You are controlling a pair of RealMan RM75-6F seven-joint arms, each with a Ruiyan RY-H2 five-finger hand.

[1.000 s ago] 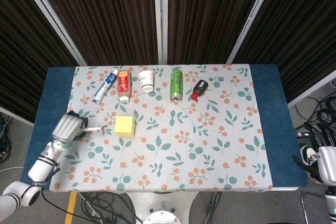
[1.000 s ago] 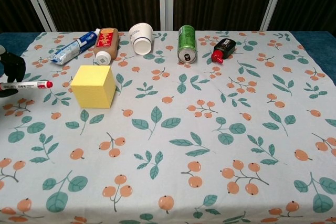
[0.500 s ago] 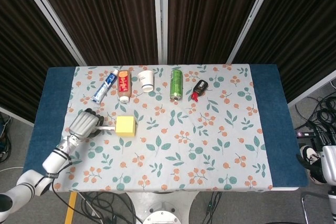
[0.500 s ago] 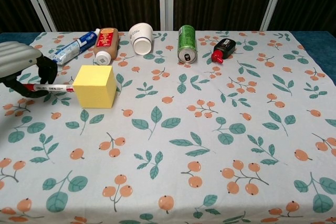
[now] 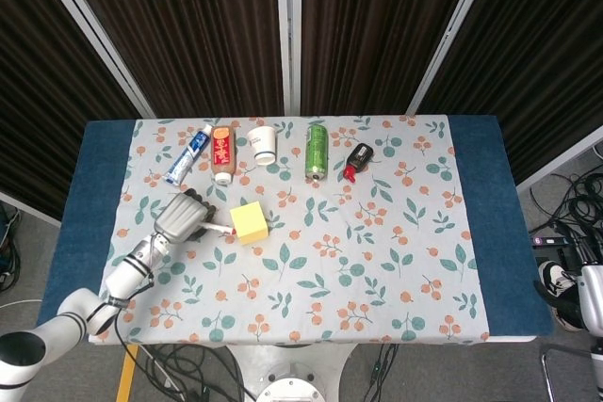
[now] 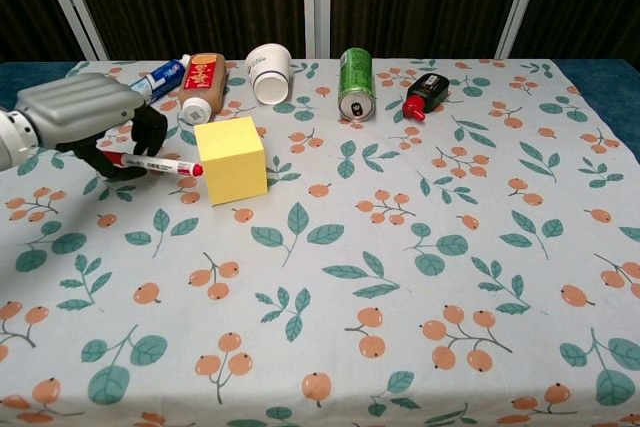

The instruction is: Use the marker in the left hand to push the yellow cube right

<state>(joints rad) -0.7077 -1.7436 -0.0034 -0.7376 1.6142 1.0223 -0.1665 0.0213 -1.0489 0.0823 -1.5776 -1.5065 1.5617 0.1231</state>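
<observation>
The yellow cube (image 5: 249,222) (image 6: 231,160) sits on the floral tablecloth, left of the middle, turned slightly askew. My left hand (image 5: 180,217) (image 6: 82,113) holds a white marker with a red cap (image 6: 155,163) (image 5: 220,230) just left of the cube. The marker lies about level, its red tip touching the cube's left face. My right hand is only a sliver of arm at the lower right edge (image 5: 591,295) of the head view; its fingers are hidden.
Along the back lie a toothpaste tube (image 5: 188,154), a brown bottle (image 5: 222,151), a white cup (image 5: 263,144), a green can (image 5: 316,150) and a small black bottle with a red cap (image 5: 357,160). The blue table (image 5: 480,185) shows beyond the cloth.
My left hand has moved right with the marker. The cube has slid right and turned a little.
</observation>
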